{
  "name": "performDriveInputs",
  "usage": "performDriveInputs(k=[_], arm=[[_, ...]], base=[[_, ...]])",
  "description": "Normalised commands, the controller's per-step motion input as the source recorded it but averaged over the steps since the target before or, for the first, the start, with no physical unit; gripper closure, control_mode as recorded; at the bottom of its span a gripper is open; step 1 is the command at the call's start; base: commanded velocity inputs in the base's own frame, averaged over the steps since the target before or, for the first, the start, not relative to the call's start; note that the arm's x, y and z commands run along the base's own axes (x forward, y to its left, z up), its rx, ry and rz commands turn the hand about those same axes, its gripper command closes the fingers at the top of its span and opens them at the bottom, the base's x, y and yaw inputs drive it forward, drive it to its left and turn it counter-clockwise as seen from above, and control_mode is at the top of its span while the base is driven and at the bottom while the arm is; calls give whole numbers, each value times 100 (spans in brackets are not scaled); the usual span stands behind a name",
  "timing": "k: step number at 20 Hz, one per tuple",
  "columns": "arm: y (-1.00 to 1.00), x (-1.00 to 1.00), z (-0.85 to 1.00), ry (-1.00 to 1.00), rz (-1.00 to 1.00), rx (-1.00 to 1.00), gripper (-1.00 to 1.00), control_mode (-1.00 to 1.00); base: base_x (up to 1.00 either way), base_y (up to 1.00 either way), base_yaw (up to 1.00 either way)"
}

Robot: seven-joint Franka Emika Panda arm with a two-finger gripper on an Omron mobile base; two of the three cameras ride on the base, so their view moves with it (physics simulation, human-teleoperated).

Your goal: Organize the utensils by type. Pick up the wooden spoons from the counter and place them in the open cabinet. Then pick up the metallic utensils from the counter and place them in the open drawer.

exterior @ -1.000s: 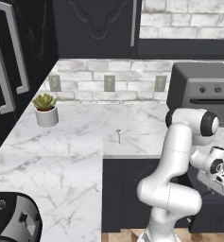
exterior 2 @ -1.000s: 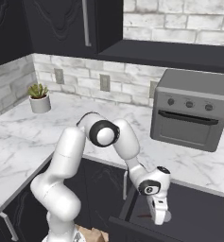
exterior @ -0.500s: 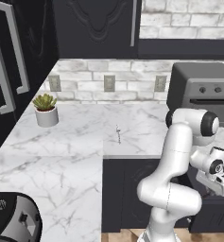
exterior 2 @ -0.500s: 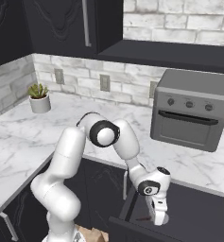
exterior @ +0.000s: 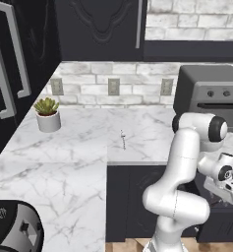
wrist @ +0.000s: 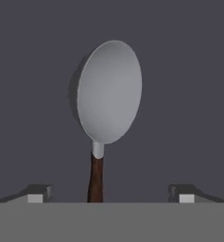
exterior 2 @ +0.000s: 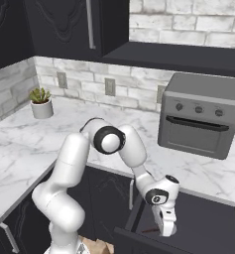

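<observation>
Hanging low at the bottom right of the right base view, the tool [exterior 2: 167, 229] sits down inside the open drawer [exterior 2: 208, 218], which sticks out from the black base cabinets under the marble desk [exterior 2: 34, 144]. In the hand view the two fingertips [wrist: 35, 194] stand wide apart, so the tool is open, with nothing pinched between them. The ladle [wrist: 108, 94] lies flat on the dark drawer floor, right between the tips, grey round head toward the top of the frame and reddish-brown handle running down to the bottom edge. A bit of that reddish handle [exterior 2: 149, 230] also peeks out just left of the tool in the right base view. Over in the left base view, the thin silver utensil [exterior: 123, 139] is on the desk near the middle of the frame, well apart from the potted plant [exterior: 48, 114] at left. A grey toaster oven [exterior 2: 201, 121] sits on the desk at right.
</observation>
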Motion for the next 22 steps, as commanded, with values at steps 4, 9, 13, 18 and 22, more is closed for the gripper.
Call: performDriveInputs(k=[4,9,13,18,22], arm=[[-8,-8,36,0,0,12,-100,-100],[-2,-17,52,0,0,8,-100,-100],[5,-12,55,-6,0,1,-100,-100],[21,-24,59,-25,1,0,-100,-100],[34,-27,60,-33,8,0,-100,-100]], base=[[0,0,0],[0,0,0],[0,0,0],[0,0,0],[0,0,0]])
